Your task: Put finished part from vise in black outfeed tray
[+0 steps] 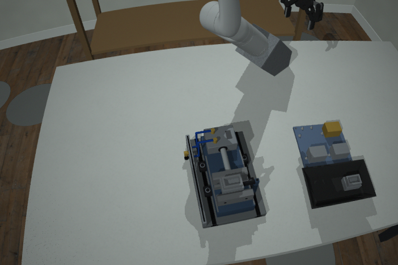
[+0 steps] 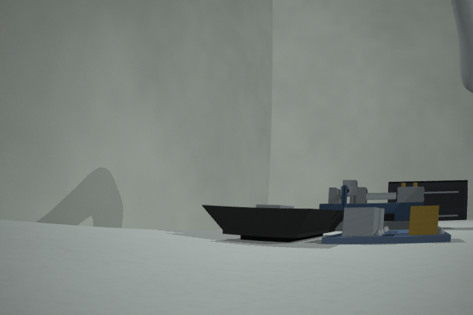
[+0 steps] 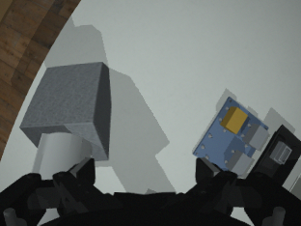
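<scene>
The finished part [image 1: 231,181], a grey block with a pocket on top, sits clamped between the jaws of the vise [image 1: 235,200] [image 2: 407,194] in the middle of the white table [image 1: 127,140]. The black outfeed tray [image 1: 318,187] [image 2: 274,221] [image 3: 287,134] stands to the vise's right and holds one pocketed block [image 1: 351,182] [image 3: 281,154] in its right half. My gripper [image 1: 301,13] [image 3: 145,169] is open and empty. It hangs high up near the arm's base, far behind the vise and the tray.
A blue fixture plate [image 1: 299,133] [image 2: 385,236] [image 3: 215,143] behind the tray carries two plain grey blocks [image 1: 316,153] [image 1: 339,149] and a yellow block [image 1: 331,128] [image 2: 424,219] [image 3: 237,119]. The arm's grey base [image 1: 276,58] [image 3: 68,104] stands at the back. A wooden shelf [image 1: 161,25] stands beyond the table.
</scene>
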Tool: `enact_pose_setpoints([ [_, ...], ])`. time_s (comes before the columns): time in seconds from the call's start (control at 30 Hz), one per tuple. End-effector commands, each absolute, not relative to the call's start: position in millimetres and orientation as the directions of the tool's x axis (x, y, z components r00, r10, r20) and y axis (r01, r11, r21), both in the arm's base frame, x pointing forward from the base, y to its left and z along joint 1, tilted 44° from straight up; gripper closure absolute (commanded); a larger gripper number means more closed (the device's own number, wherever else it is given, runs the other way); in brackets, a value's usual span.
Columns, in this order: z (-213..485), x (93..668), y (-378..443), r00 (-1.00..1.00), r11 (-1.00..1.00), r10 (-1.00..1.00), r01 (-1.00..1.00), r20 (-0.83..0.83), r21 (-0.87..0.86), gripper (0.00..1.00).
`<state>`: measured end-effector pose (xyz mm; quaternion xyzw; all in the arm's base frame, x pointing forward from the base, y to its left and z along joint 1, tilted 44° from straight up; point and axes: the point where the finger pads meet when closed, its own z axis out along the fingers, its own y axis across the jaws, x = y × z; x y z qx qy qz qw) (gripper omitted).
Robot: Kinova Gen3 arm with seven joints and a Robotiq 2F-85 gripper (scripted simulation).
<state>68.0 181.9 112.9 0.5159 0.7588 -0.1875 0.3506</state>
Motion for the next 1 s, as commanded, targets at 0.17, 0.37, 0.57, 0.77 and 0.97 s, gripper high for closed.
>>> enact_pose_setpoints([
  [0.17,113,68,182,-0.222,0.398,0.652,0.914,-0.725,0.077,0.0],
  [0.37,113,68,182,-0.222,0.398,0.652,0.914,-0.725,0.077,0.0],
  [0.57,113,68,182,-0.222,0.398,0.652,0.914,-0.725,0.078,0.0],
  [0.77,123,94,190,-0.211,0.384,0.679,0.919,-0.703,0.095,0.0],
  [0.97,157,175,193,-0.163,0.335,0.746,0.93,-0.646,0.152,0.0],
])
